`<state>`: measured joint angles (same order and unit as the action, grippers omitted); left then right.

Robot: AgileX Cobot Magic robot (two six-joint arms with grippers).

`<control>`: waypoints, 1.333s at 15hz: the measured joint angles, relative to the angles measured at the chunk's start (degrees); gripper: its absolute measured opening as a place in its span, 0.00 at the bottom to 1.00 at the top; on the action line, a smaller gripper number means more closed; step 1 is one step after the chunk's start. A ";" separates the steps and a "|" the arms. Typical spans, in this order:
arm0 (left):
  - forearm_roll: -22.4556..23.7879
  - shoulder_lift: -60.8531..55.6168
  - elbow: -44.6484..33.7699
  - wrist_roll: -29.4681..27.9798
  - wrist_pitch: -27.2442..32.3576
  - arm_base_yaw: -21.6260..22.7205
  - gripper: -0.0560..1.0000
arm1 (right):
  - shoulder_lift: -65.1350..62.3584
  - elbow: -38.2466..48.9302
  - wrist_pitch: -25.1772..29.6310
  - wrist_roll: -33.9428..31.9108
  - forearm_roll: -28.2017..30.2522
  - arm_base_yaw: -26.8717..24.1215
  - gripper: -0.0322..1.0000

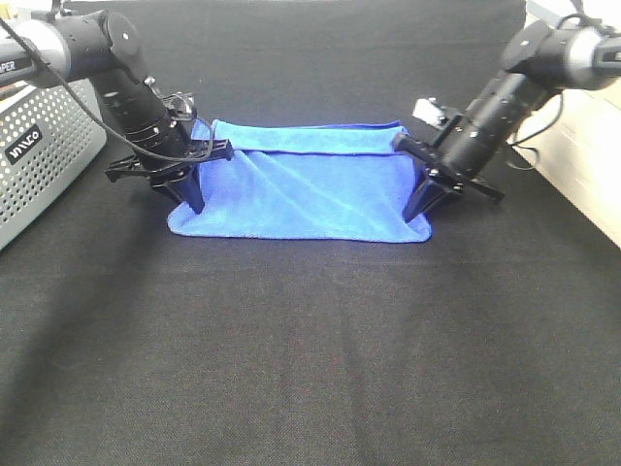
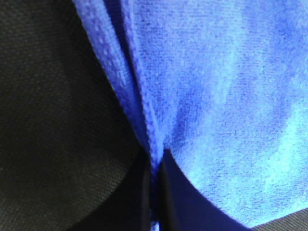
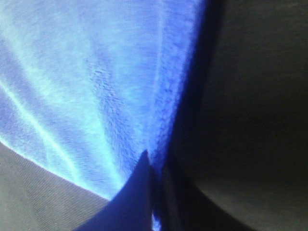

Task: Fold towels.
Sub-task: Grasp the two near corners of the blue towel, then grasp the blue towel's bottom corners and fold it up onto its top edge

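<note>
The royal-blue towel [image 1: 306, 184] lies on the black table, folded over once, with its fold line along the far side. My left gripper [image 1: 190, 192] is shut on the towel's left edge near the front left corner. The left wrist view shows the towel [image 2: 202, 86] pinched between the dark fingers [image 2: 173, 202]. My right gripper [image 1: 419, 207] is shut on the towel's right edge near the front right corner. The right wrist view shows the towel [image 3: 96, 82] pinched between its fingers [image 3: 139, 197]. The white tag is not in view.
A perforated grey basket [image 1: 39, 155] stands at the left edge, close behind the left arm. The black table cloth [image 1: 310, 369] stretches to the front. A pale surface [image 1: 592, 165] borders the table at the right.
</note>
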<state>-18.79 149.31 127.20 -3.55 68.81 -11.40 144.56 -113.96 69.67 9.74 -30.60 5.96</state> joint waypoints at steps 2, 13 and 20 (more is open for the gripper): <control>0.11 -0.17 0.00 0.34 0.00 0.00 0.06 | 0.00 0.00 0.00 -0.06 -0.40 0.17 0.03; 2.12 -21.77 -28.76 3.55 -3.04 -0.29 0.06 | -14.32 20.68 -3.50 -2.92 7.68 0.63 0.03; 1.49 -29.39 -53.17 6.36 -14.09 -0.69 0.06 | -20.28 38.33 -11.86 0.80 3.84 0.63 0.03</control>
<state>-17.30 119.92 74.03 2.81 54.72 -12.09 124.27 -75.63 57.81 10.54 -26.76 6.59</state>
